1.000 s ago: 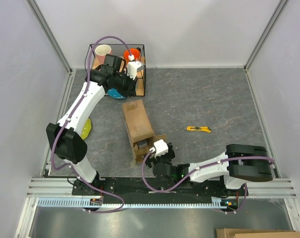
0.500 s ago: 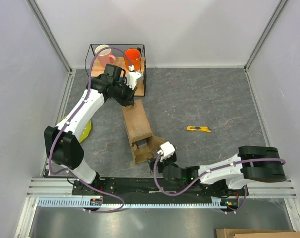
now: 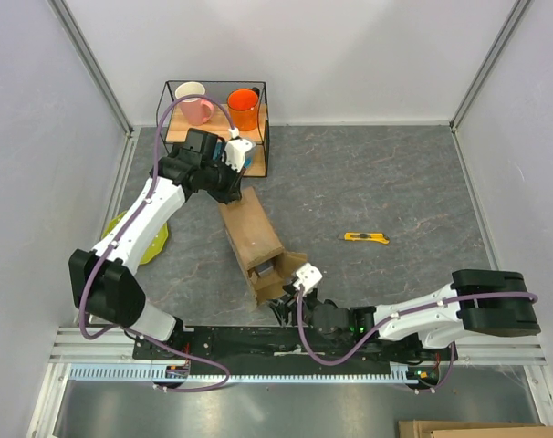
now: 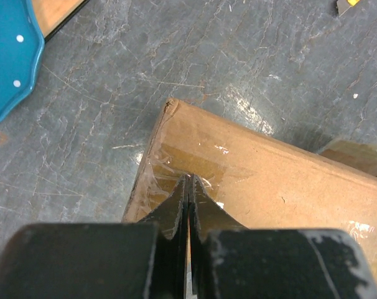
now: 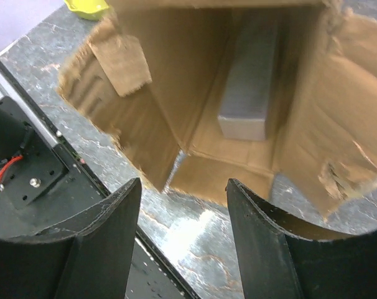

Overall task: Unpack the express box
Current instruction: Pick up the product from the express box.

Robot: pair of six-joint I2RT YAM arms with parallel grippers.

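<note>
Brown cardboard is what you have in front of you: the express box [image 3: 252,233] lies on its side just left of the table's middle, its long axis running from 11 o'clock to 5 o'clock. Its far end is taped shut. Its near end is open, with torn flaps [image 5: 114,56] splayed outward.

Your left gripper [image 4: 189,187] is at the box's 11 o'clock end, its fingers pressed together with nothing between them and the tips resting against the clear tape there.

Your right gripper [image 5: 182,187] sits at the 5 o'clock end, facing straight into the opening, its fingers apart and holding nothing. A grey oblong block [image 5: 247,93] lies inside the box, along the bottom.

A yellow utility knife [image 3: 366,237] lies at 3 o'clock from the box, well apart. A wire basket [image 3: 262,119] holding a pink mug [image 3: 196,108] and an orange cup [image 3: 244,107] stands at 12 o'clock from it. A yellow plate [image 3: 158,239] lies at 9 o'clock.
</note>
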